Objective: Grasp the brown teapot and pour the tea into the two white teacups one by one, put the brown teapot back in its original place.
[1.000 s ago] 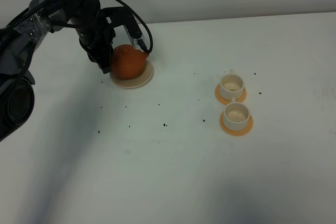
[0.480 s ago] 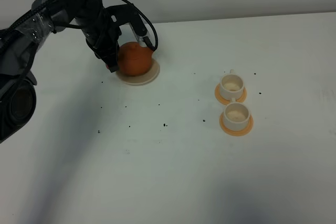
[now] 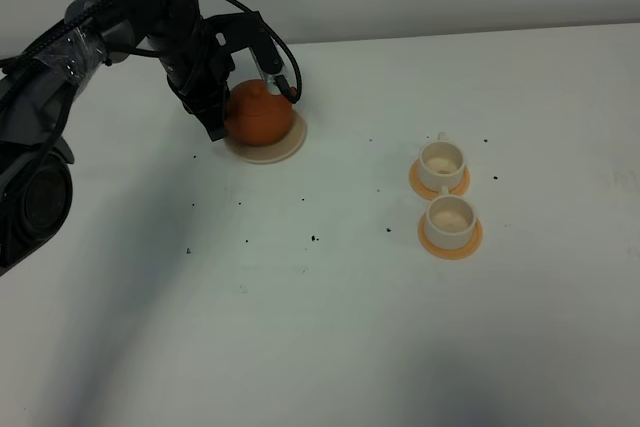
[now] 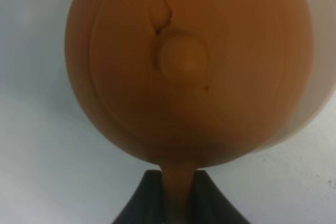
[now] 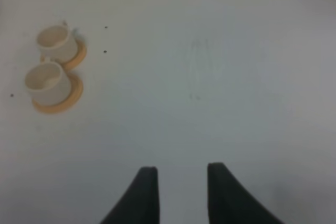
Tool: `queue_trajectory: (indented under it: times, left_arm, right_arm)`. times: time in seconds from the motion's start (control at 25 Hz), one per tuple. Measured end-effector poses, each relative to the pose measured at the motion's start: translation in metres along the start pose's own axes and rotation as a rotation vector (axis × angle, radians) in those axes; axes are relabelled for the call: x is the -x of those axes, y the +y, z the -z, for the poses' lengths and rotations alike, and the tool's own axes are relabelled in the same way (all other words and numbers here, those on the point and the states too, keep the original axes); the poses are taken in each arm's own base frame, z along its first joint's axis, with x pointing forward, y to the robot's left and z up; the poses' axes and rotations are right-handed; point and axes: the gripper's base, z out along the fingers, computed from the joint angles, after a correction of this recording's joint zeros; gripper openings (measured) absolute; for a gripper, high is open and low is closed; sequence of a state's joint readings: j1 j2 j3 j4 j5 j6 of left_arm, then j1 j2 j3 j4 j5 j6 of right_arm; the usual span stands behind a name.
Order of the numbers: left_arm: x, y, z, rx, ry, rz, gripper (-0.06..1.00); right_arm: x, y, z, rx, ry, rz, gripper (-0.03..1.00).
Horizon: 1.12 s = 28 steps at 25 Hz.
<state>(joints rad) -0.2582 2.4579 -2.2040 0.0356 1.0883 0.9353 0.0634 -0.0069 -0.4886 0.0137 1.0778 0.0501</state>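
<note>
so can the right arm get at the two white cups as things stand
Probably yes: the right gripper is open, and only bare table lies between it and the two white teacups.

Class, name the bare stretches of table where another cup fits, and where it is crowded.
Free: the stretch between the brown teapot on its saucer and the teacups; the near side. Crowded: around the left gripper.

1 brn teapot (image 3: 258, 115), 1 saucer (image 3: 287, 150), 2 wht teacups (image 3: 441, 161) (image 3: 450, 216), 2 orng coasters (image 3: 416, 184) (image 3: 432, 243)
</note>
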Motion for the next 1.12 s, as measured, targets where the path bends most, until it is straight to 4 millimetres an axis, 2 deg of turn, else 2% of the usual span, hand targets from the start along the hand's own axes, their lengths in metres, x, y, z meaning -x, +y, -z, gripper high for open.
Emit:
queue_trajectory:
  times: [0.36,0.72,1.12]
  left_arm:
    - [0.001,0.001,0.003,-0.001,-0.012,0.004,0.12]
    - [0.004,0.005,0.017,0.010,-0.032,0.010,0.12]
    - [0.004,0.005,0.018,-0.005,-0.036,0.003,0.12]
  right_arm:
    - [0.000,0.000,0.000,0.000,0.000,0.000,0.24]
    - [0.000,0.000,0.000,0.000,0.000,0.000,0.24]
    - [0.000,0.000,0.000,0.000,0.000,0.000,0.24]
